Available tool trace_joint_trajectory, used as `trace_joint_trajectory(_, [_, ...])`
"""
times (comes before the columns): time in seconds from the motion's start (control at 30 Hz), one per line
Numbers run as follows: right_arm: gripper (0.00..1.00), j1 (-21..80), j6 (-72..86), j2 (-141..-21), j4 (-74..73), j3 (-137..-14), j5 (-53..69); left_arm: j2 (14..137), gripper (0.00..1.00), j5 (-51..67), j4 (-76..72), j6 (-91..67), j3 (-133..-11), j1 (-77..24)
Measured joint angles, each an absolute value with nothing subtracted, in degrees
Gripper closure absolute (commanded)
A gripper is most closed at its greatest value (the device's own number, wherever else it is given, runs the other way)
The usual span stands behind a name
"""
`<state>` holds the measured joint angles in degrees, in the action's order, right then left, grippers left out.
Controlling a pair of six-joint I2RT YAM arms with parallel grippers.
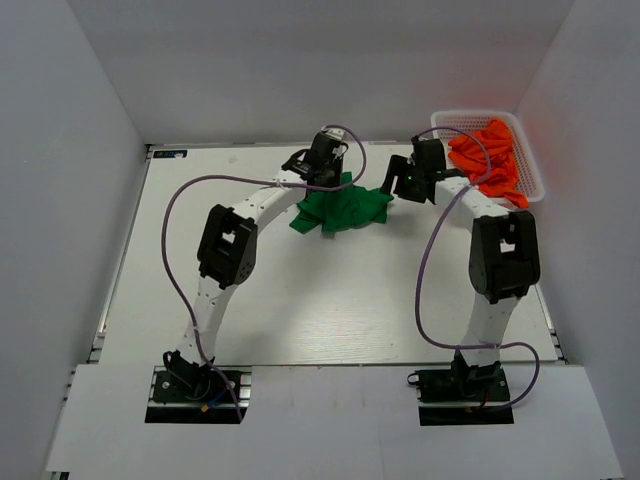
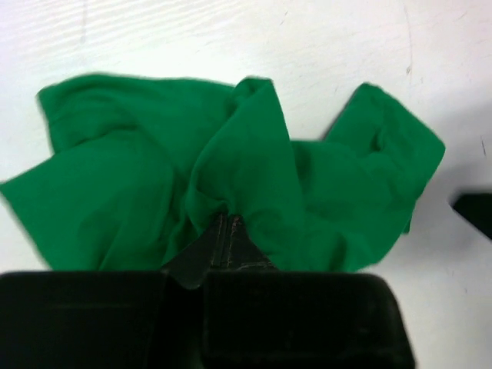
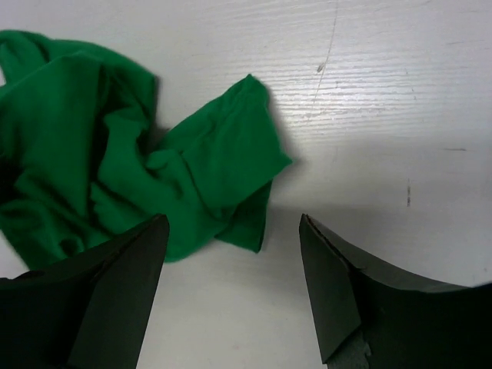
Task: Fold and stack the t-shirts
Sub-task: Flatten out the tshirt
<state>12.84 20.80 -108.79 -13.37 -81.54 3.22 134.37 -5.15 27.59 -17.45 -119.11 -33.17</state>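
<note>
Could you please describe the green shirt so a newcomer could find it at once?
Look at the far middle of the white table. The green shirt lies crumpled there, the only green thing; the orange shirts sit in the corner basket.

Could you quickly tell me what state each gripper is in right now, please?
Left gripper: closed on the green shirt.
Right gripper: open, holding nothing.
</note>
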Motion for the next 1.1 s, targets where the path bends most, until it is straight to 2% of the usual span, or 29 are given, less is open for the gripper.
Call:
trace_joint_trajectory(0.17, [0.30, 13.37, 23.64, -115.18, -13.61, -85.80, 1.13, 126.21, 1.00, -6.90, 24.53, -17.69, -109.38, -33.08])
trace_joint_trajectory(0.2, [0.36, 13.52, 23.99, -116.57, -13.61, -86.83, 0.97, 124.55, 1.00, -7.07, 23.73, -17.85, -107.72, -33.06])
trace_joint_trajectory(0.23, [0.62, 13.56, 24.25, -117.78, -13.65, -87.74, 0.78, 122.89, 1.00, -7.18, 23.29, -17.91, -106.21, -33.06])
trace_joint_trajectory(0.3, [0.81, 13.65, 25.02, -119.68, -13.52, -89.03, 0.62, 120.46, 1.00, -7.44, 22.55, -18.06, -104.77, -33.06])
trace_joint_trajectory(0.33, [1.00, 13.74, 25.91, -120.18, -13.41, -89.03, 0.89, 119.79, 1.00, -7.60, 21.98, -18.06, -104.66, -33.06])
trace_joint_trajectory(0.57, [1.00, 14.06, 26.74, -118.80, -11.90, -89.17, 2.74, 118.04, 1.00, -8.97, 20.71, -18.06, -104.66, -33.06])
trace_joint_trajectory(0.73, [1.00, 14.13, 25.12, -107.70, -9.85, -86.15, 0.82, 113.03, 1.00, -14.09, 22.15, -18.04, -103.46, -33.08])
trace_joint_trajectory(0.97, [1.00, 14.13, 19.88, -82.41, -4.43, -81.56, -5.04, 90.37, 1.00, -24.58, 21.67, -18.04, -98.52, -33.06])
trace_joint_trajectory(1.1, [1.00, 14.11, 16.08, -70.24, -2.28, -80.71, -6.37, 75.44, 1.00, -26.06, 18.41, -18.04, -97.25, -33.08])
